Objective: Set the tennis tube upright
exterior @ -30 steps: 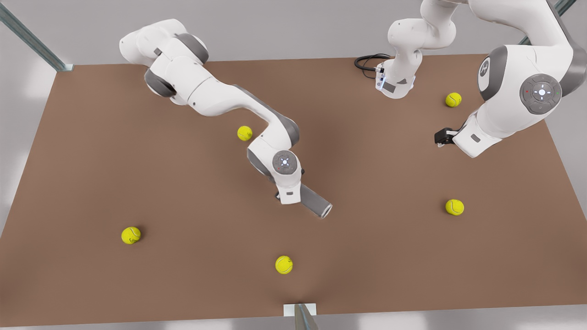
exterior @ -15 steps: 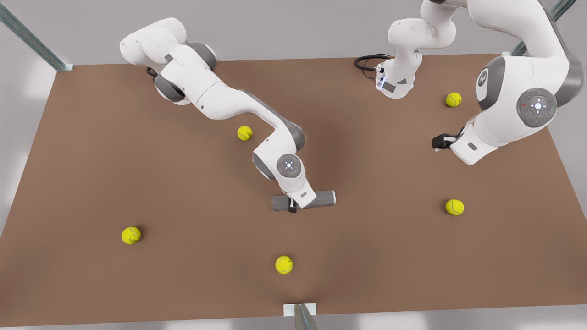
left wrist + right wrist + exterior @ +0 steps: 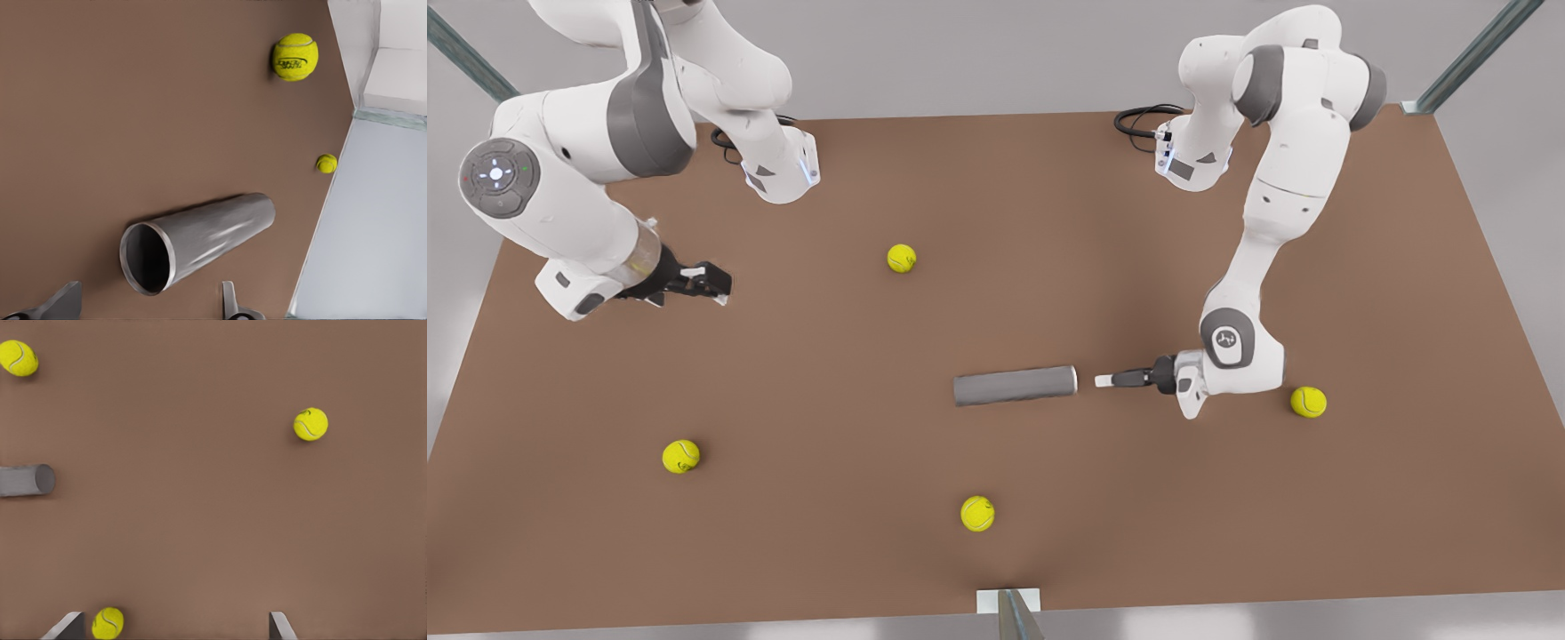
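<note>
Both end effectors (image 3: 1104,380) (image 3: 725,284) open, left low, right high.

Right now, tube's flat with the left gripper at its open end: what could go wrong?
1. The tennis tube lies on its side, ungripped; the open left gripper faces its rim, so a push could slide or roll it away.
2. A tennis ball sits close behind the left wrist and may get knocked.
The right gripper waits open, far off.

We see soft, even overhead light; faint shadows under the arms on the table (image 3: 827,498); no glare.
</note>
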### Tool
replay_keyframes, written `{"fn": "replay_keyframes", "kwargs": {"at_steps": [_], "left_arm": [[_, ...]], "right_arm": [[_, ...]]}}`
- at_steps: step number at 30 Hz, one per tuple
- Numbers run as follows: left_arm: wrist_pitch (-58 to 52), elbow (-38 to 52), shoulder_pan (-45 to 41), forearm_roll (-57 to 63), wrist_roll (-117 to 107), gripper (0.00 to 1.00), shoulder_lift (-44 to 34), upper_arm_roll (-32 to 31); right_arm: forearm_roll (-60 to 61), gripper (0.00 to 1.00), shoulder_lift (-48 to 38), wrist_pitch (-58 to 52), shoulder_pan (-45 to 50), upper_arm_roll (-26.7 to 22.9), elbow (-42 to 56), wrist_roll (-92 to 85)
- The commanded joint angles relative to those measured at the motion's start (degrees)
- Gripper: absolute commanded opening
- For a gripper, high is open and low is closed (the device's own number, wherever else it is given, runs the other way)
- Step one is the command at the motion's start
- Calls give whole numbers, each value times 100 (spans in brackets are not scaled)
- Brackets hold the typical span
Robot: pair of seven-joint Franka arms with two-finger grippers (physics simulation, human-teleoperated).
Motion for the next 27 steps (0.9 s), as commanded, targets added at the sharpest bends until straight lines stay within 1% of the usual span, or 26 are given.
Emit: {"fn": "replay_keyframes", "kwargs": {"at_steps": [1, 6, 7, 8, 9, 12, 16, 19, 27], "left_arm": [[0, 0, 1, -637, 28, 100, 24, -10], [9, 132, 1, -725, 160, 100, 200, -212], [9, 149, -8, -778, 169, 100, 261, -230], [9, 176, -8, -795, 336, 100, 296, -230], [0, 220, -8, -822, 389, 100, 341, -230], [0, 255, -8, -822, 546, 100, 393, -291], [-61, 220, -8, -804, 811, 100, 385, -335], [-61, 141, -175, -857, 802, 100, 358, -335], [-61, 106, -201, -857, 872, 100, 376, -335]], "right_arm": [[0, 100, 1, 0, -112, -1, 5, 0], [0, 100, 1, -18, -156, 8, -12, 9], [-9, 100, 106, 44, -148, 8, 5, 0], [26, 100, 492, 62, -86, 25, 14, 0], [17, 100, 625, 62, 19, 61, 243, 0], [0, 100, 739, 158, 11, 61, 322, -9], [17, 100, 924, 765, 11, 61, 331, -9], [17, 100, 924, 765, -7, 61, 331, -9], [44, 100, 915, 765, -42, 52, 331, -9]]}}
